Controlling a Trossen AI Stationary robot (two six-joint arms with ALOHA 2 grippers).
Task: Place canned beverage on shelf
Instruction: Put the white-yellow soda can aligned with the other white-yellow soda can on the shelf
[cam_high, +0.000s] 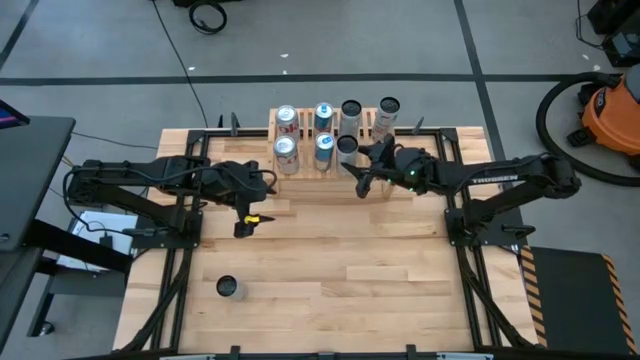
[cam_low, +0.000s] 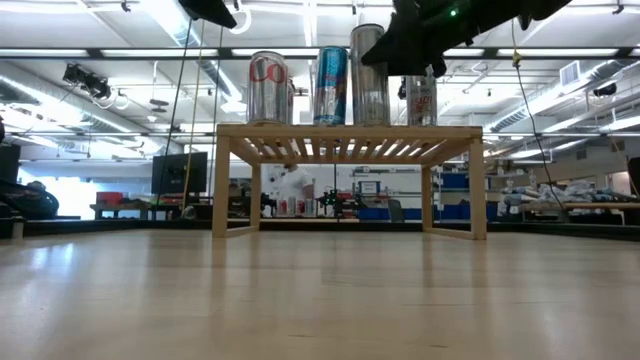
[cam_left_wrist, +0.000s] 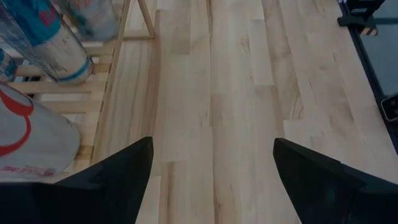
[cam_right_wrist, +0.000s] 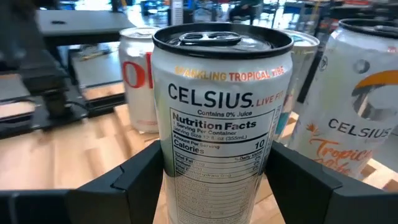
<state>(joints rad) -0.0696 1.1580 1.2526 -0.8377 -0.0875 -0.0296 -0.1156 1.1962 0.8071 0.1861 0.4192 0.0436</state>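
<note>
The right gripper (cam_high: 362, 176) is at the shelf (cam_low: 348, 130) front edge, its fingers flanking a can (cam_right_wrist: 221, 118) on the slats; whether they grip it cannot be told. Judged step: grasp or release at the shelf. The next move calls for clearing neighbouring cans. The left gripper (cam_left_wrist: 211, 180) waits wide, beside the shelf. Another can (cam_high: 227, 288) stands well apart from the shelf.

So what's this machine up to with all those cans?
A two-armed robot is stocking drink cans on a small wooden shelf. The right gripper is at the shelf's front edge with a Celsius can between its fingers, among six cans already standing there. The left gripper waits open and empty over the table. One more can stands alone on the table.
</note>
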